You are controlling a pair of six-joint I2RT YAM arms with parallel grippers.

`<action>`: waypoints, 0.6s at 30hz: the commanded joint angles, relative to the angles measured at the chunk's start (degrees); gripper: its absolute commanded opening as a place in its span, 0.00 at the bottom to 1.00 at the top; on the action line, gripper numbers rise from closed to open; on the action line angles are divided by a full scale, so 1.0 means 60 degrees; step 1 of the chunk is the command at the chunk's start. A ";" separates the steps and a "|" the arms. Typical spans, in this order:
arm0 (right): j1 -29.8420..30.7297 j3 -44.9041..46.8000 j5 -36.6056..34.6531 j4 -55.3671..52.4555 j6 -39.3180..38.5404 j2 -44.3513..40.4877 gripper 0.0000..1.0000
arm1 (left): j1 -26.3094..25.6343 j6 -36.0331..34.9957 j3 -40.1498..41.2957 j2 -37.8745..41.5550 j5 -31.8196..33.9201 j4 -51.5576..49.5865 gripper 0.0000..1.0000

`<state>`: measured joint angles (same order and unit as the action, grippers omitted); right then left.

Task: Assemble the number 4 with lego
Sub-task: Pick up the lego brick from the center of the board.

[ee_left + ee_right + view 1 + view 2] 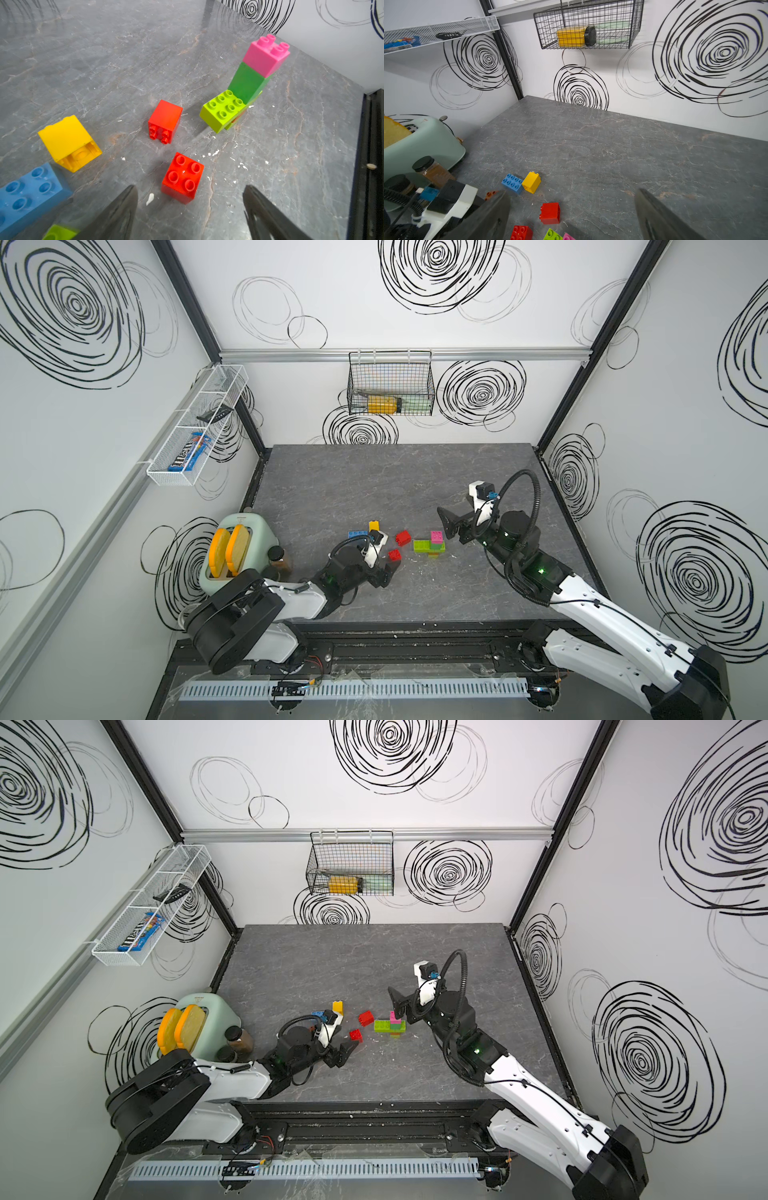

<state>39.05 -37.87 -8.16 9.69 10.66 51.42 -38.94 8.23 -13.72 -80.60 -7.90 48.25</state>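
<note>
Just ahead of my left tool (388, 571), a red brick (182, 177) sits studs-up on the bench (124, 62). It is in line with the gap between the jaws but apart from both. The jaws stand wide with nothing between them; the tool holds nothing and touches no brick that I can see.

Beyond that brick, farther out from the tool, a second red brick (165, 121) lies on its side. Farther still stands the stack: a lime green brick (223, 110) with a dark green brick (247, 83) on one end and a pink brick (267, 55) on top. Something orange shows beneath the lime one, too hidden to describe.

Off to one side of the tool, a yellow brick (69, 143) lies tipped over next to a blue brick (31, 195) that sits studs-up. I cannot tell whether they touch.

My right tool (450, 527) hangs above the bench just beside the stack, on the side away from my left tool. Its jaws are spread wide as well, and it grips nothing.
</note>
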 commanded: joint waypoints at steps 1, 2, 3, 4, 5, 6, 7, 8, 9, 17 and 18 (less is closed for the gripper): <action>-0.0091 -0.0098 -0.0250 0.0257 0.0629 0.0112 0.97 | 0.0070 -0.0934 0.0264 -0.0252 -0.0189 0.1529 0.83; -0.0130 -0.0166 -0.0220 0.0183 0.0652 0.0149 0.97 | 0.0134 -0.1043 0.0349 -0.0390 -0.0153 0.1645 0.83; -0.0161 -0.0230 -0.0191 0.0112 0.0658 0.0202 0.97 | 0.0195 -0.1107 0.0366 -0.0579 -0.0093 0.1688 0.82; -0.0176 -0.0286 -0.0176 0.0034 0.0656 0.0269 0.97 | 0.0267 -0.1210 0.0365 -0.0835 -0.0135 0.1780 0.81; -0.0193 -0.0360 -0.0153 -0.0054 0.0643 0.0336 0.97 | 0.0325 -0.1288 0.0356 -0.1110 -0.0225 0.1992 0.79; -0.0197 -0.0408 -0.0151 -0.0097 0.0633 0.0399 0.97 | 0.0370 -0.1334 0.0352 -0.1354 -0.0339 0.2231 0.78; -0.0223 -0.0465 -0.0126 -0.0158 0.0632 0.0470 0.97 | 0.0395 -0.1355 0.0335 -0.1589 -0.0442 0.2495 0.77; -0.0238 -0.0515 -0.0092 -0.0185 0.0620 0.0535 0.97 | 0.0425 -0.1404 0.0299 -0.1745 -0.0546 0.2668 0.76; -0.0246 -0.0554 -0.0078 -0.0231 0.0622 0.0589 0.97 | 0.0440 -0.1473 0.0213 -0.1844 -0.0547 0.2624 0.75; -0.0265 -0.0749 -0.0044 -0.0251 0.0677 0.0931 0.98 | 0.0368 -0.1750 -0.0193 -0.2257 -0.0395 0.2266 0.72; -0.0260 -0.0763 -0.0040 -0.0239 0.0663 0.0951 0.97 | 0.0340 -0.1783 -0.0278 -0.2308 -0.0396 0.2143 0.72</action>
<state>37.67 -40.36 -8.23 8.21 14.00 56.99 -36.62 -0.32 -13.37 -93.45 -9.87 58.43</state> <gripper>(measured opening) 0.974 0.722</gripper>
